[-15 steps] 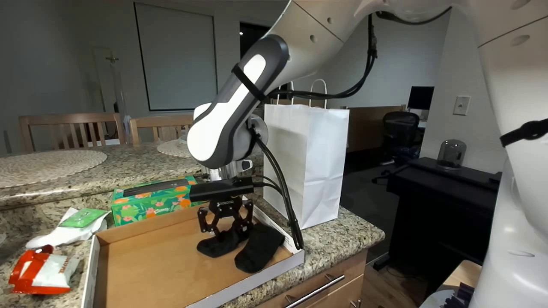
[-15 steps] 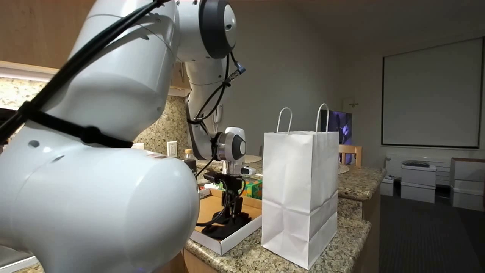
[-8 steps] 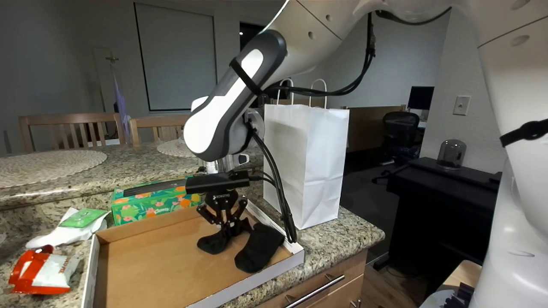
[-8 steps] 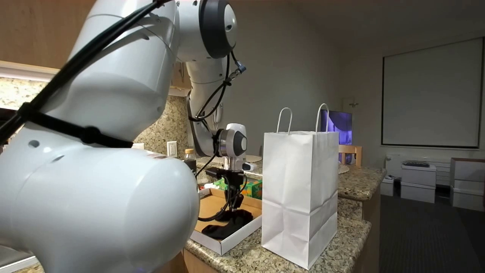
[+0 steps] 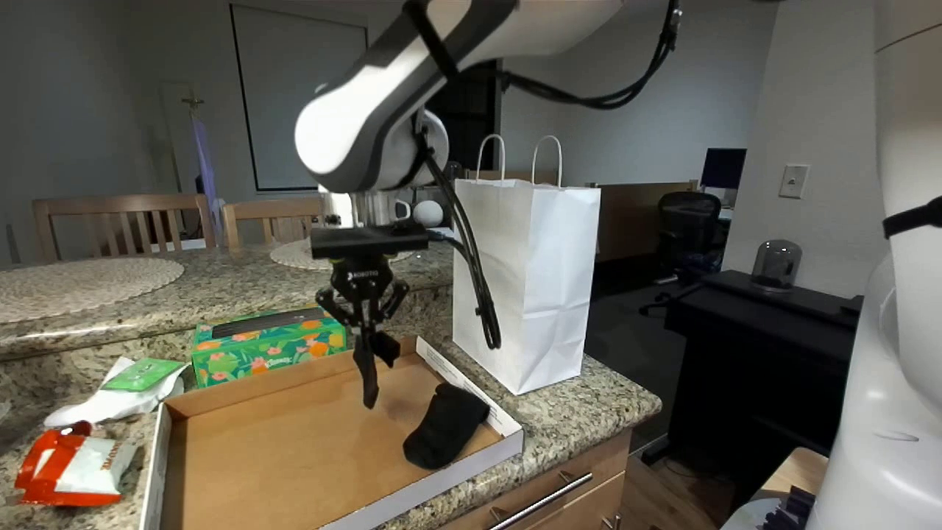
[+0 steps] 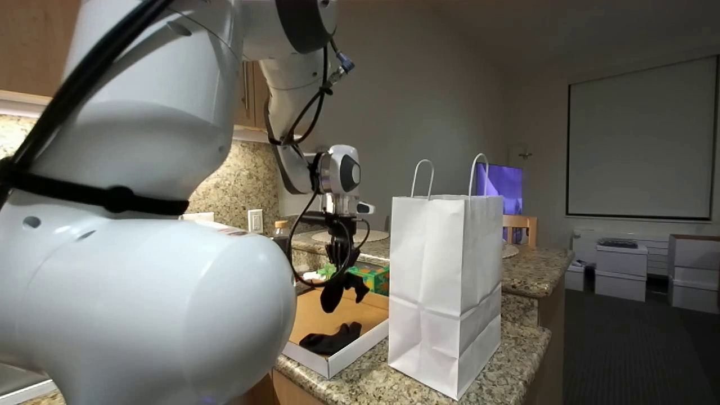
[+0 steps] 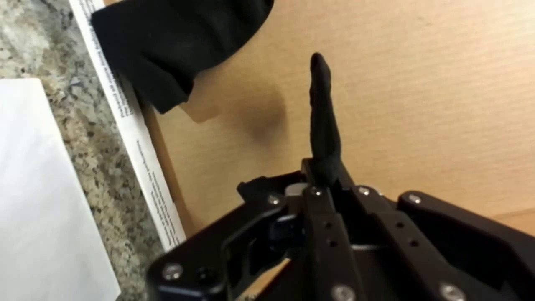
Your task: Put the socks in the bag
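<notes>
The gripper pinched one black sock, presumably light and limp, above the cardboard tray, the grip point obscured black on black, while the second sock lay inside, probably best taken by a fold.

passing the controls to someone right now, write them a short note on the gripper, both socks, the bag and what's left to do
Robotiq gripper: shut on one black sock, which hangs clear above the cardboard tray.
Other black sock: lying in the tray, by the wall nearest the white paper bag.
Bag: upright on the granite countertop beside the tray; its inside is hidden in all views.
Done: one sock picked up, not yet bagged.
Left: bag it, then pick up and bag the other. The held sock hangs below the bag's rim, so it probably needs lifting first.
</notes>
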`<state>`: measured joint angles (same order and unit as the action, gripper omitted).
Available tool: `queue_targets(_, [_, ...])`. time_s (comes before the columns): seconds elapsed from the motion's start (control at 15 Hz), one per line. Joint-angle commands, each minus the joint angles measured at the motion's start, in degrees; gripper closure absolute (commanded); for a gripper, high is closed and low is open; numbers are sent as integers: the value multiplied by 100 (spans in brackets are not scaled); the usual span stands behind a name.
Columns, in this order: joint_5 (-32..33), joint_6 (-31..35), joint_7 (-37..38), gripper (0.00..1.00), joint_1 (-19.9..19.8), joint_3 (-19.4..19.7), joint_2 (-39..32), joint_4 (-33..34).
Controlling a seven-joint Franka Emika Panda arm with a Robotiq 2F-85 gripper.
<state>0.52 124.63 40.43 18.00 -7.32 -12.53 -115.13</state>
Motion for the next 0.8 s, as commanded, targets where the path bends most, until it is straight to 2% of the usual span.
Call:
queue_targets(0.0, [170,-771,-589,91,-131,-128,1030,4])
queue_targets(0.2, [316,-1607,-968,92,-212,-184,1653,419])
queue_targets(0.47, [367,-2852,-1601,92,-508,-150,2160,1417])
queue_targets(0.73, [58,-3235,-2298,92,-975,165,2406,2427])
